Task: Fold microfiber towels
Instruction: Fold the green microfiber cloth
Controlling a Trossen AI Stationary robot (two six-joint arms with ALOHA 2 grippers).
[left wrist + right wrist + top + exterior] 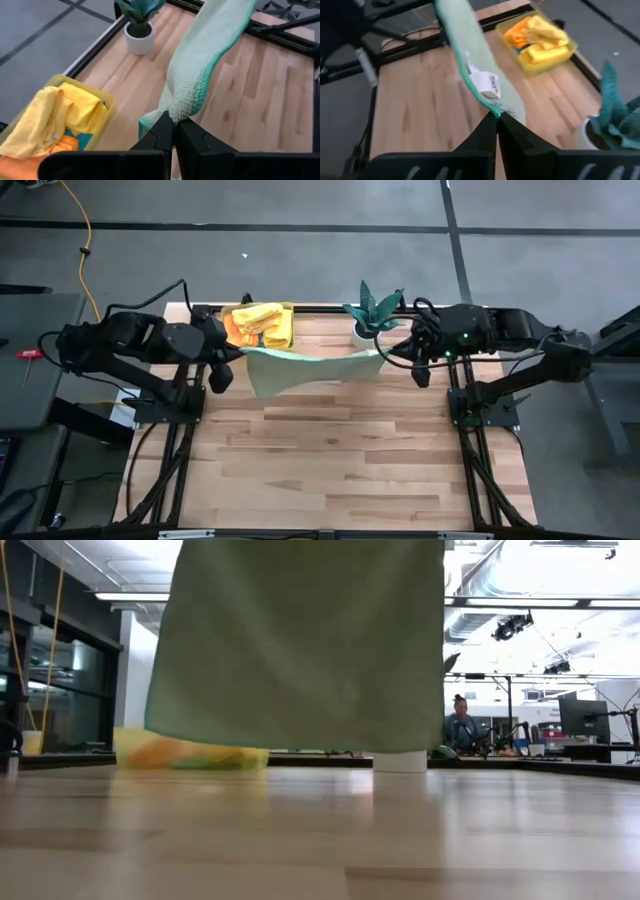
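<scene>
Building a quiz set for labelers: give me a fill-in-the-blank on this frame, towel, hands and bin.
1. The light green microfiber towel is held stretched between ____ hands, the left hand and the right hand.
2. Each hand is ____ on an edge of the towel.
3. The translucent yellow rectangular bin holds yellow and ____ cloths.
4. The white pot holds a ____ plant.

Missing words: two; shut; orange; teal

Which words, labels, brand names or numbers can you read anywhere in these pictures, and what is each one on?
None can be read.
Care tag sewn to the light green towel's edge: white, any print too blurred to read.
Monitor in the room behind the table: too small to read.
Yellow bin and white plant pot: no markings visible.
</scene>
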